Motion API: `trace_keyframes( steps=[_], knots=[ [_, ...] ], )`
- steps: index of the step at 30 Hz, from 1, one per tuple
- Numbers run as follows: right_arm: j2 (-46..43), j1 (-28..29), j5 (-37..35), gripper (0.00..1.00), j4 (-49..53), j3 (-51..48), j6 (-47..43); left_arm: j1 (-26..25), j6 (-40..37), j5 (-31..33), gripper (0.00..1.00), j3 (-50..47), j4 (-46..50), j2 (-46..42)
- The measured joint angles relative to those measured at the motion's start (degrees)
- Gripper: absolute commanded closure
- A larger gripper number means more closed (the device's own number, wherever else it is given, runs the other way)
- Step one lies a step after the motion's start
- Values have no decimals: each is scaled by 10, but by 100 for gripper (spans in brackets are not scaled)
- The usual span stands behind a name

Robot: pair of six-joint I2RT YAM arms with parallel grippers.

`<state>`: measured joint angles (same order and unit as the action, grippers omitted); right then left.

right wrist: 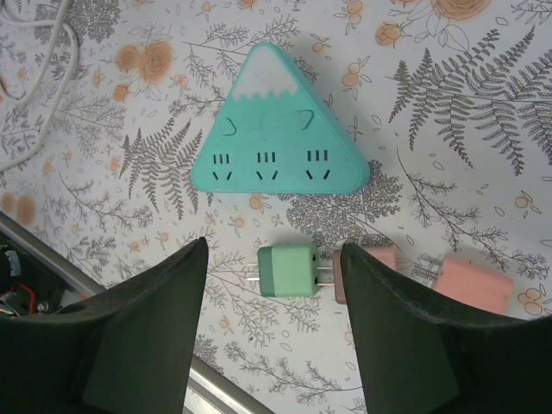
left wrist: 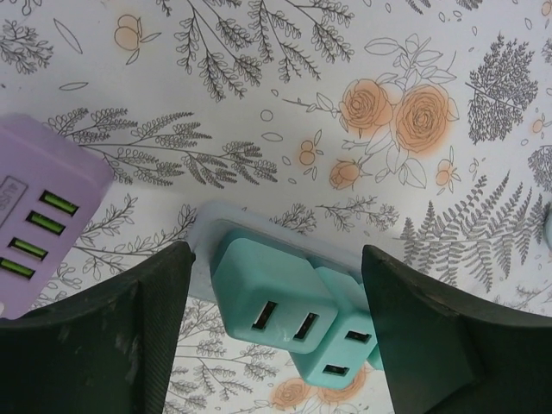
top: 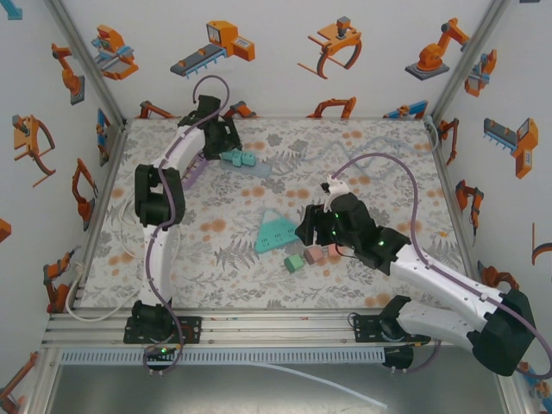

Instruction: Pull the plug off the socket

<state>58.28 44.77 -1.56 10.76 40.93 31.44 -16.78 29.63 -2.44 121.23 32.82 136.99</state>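
Floral-print table: teal triangular socket near ctr, w/ green plug & pink plugs loose at its 5 o'clock. Pale strip lies at table's 11 o'clock, purple USB strip beside it.

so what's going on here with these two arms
The left tool is open around two teal plugs seated on a pale socket strip. The right tool is open above a green plug lying loose on the table near the triangular teal socket. Nothing is gripped yet.
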Motion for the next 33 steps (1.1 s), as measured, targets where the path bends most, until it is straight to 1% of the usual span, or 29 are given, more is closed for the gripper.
trace_keyframes(
  steps=[4, 8, 11, 14, 18, 19, 20, 22, 23, 24, 27, 31, 33],
  knots=[
    [-1, 0, 0, 42, 1, 0, 0, -10, -1, -16, 30, -36, 3, -25],
    [-9, 0, -2, 42, 4, -1, 3, -36, 0, -37, 29, -73, 5, -47],
    [-17, 0, -5, 42, 3, -1, 6, -50, 4, -57, 29, -81, 13, -52],
    [-18, 0, -7, 42, 4, -1, 7, -53, 20, -75, 27, -86, 21, -57],
    [-18, 0, -9, 41, 4, -1, 7, -54, 51, -78, 25, -130, 31, -84],
    [-18, 0, -10, 39, 4, -1, 7, -56, 59, -74, 25, -148, 32, -98],
    [-17, 0, -11, 31, 4, -1, 8, -59, 65, -69, 24, -166, 36, -111],
    [-17, 0, -18, 19, 4, -1, 10, -66, 77, -62, 21, -197, 40, -138],
    [-15, -1, -25, 15, 4, -1, 10, -69, 82, -59, 20, -213, 42, -152],
    [-12, -4, -30, 13, 4, 0, 6, -72, 86, -57, 19, -224, 43, -163],
    [28, -35, -28, 13, 14, 25, -10, -78, 92, -55, 16, -238, 46, -191],
    [143, -114, 19, 14, 37, 134, -32, -78, 93, -54, 7, -239, 45, -225],
    [195, -143, 49, 16, 39, 186, -44, -78, 89, -42, 5, -244, 43, -250]
  ],
)
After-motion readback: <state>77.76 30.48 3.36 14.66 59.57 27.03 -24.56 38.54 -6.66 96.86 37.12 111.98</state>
